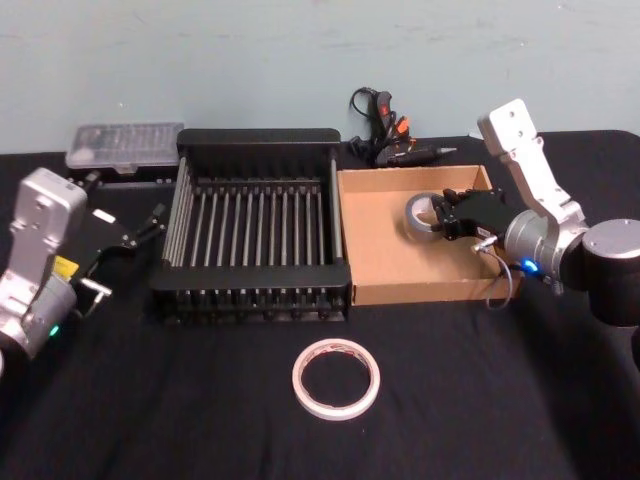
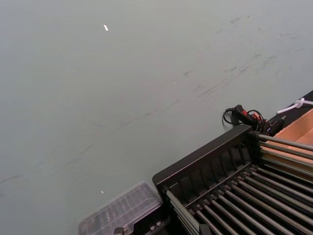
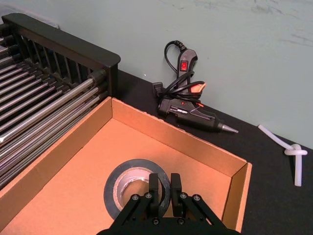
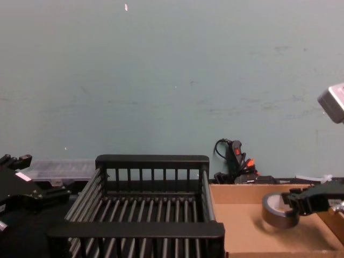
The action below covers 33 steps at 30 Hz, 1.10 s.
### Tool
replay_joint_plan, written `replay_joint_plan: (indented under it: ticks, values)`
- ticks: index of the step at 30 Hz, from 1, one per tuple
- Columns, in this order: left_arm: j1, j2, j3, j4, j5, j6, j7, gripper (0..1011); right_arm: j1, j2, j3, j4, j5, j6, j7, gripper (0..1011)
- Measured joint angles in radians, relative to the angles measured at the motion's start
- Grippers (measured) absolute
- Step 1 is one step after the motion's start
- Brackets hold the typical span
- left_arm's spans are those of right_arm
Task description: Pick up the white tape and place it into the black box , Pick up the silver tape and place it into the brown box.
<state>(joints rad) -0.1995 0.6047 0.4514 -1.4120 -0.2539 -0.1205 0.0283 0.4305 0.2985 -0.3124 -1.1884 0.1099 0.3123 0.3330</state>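
Silver tape (image 1: 424, 215) sits at centre right of the head view, inside the brown box (image 1: 385, 265) about midway across its width, with the right gripper (image 1: 447, 214) clamped on it. In the right wrist view the jaws pinch the roll's near wall, one finger inside the core and one outside, so the roll (image 3: 137, 186) hangs tilted above the cardboard floor; I cannot tell whether its lower edge touches. Holding it by the wall keeps the roll low over the box (image 3: 146, 142), ready for release.

White tape (image 1: 336, 378) lies flat on the counter (image 1: 500, 420) at lower centre, well apart from the black box (image 1: 255, 228), which is empty. The left gripper (image 1: 140, 232) rests at the left edge beside that crate, jaws fully open and holding nothing; it is probably placed there for the white ring.
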Motion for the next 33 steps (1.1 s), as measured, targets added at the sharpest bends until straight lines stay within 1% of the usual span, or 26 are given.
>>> replay_joint_plan:
  ticks: [6,7,8,9,10,11,13,14,19,20,22,24,27,28,29,33]
  values:
    - [0.0,0.0,0.0,0.0,0.0,0.0,0.0,1001,0.0,0.0,0.001,-0.001,0.001,0.0,0.0,151]
    - [0.0,0.0,0.0,0.0,0.0,0.0,0.0,1001,0.0,0.001,0.001,-0.001,0.002,0.0,0.0,177]
    - [0.0,0.0,0.0,0.0,0.0,0.0,0.0,1001,-0.001,0.001,0.001,-0.002,0.002,0.0,0.0,177]
    - [0.0,0.0,0.0,0.0,0.0,0.0,0.0,1001,-0.001,0.001,0.001,-0.002,0.002,0.0,0.0,228]
    - [0.0,0.0,0.0,0.0,0.0,0.0,0.0,1001,-0.001,0.001,0.001,-0.002,0.002,0.0,0.0,247]
    - [0.0,0.0,0.0,0.0,0.0,0.0,0.0,1001,-0.001,0.001,0.001,-0.002,0.003,0.0,0.0,306]
    - [0.0,0.0,0.0,0.0,0.0,0.0,0.0,1001,-0.001,0.001,0.001,-0.002,0.003,0.0,0.0,345]
    - [0.0,0.0,0.0,0.0,0.0,0.0,0.0,1001,-0.001,0.001,0.002,-0.003,0.003,0.001,0.0,400]
    - [0.0,0.0,0.0,0.0,0.0,0.0,0.0,1001,-0.001,0.002,0.002,-0.003,0.004,0.001,0.0,517]
    - [0.0,0.0,0.0,0.0,0.0,0.0,0.0,1001,-0.001,0.002,0.002,-0.003,0.004,0.001,0.0,575]
    - [0.0,0.0,0.0,0.0,0.0,0.0,0.0,1001,-0.002,0.002,0.002,-0.003,0.004,0.001,0.0,624]
    - [0.0,0.0,0.0,0.0,0.0,0.0,0.0,1001,-0.002,0.002,0.002,-0.003,0.004,0.002,0.0,704]
    - [0.0,0.0,0.0,0.0,0.0,0.0,0.0,1001,-0.002,0.002,0.002,-0.004,0.005,0.002,0.0,762]
    - [0.0,0.0,0.0,0.0,0.0,0.0,0.0,1001,-0.002,0.002,0.002,-0.004,0.005,0.002,0.0,820]
    - [0.0,0.0,0.0,0.0,0.0,0.0,0.0,1001,-0.002,0.002,0.002,-0.004,0.005,0.002,0.0,838]
    - [0.0,0.0,0.0,0.0,0.0,0.0,0.0,1001,-0.002,0.002,0.002,-0.004,0.005,0.002,0.0,966]
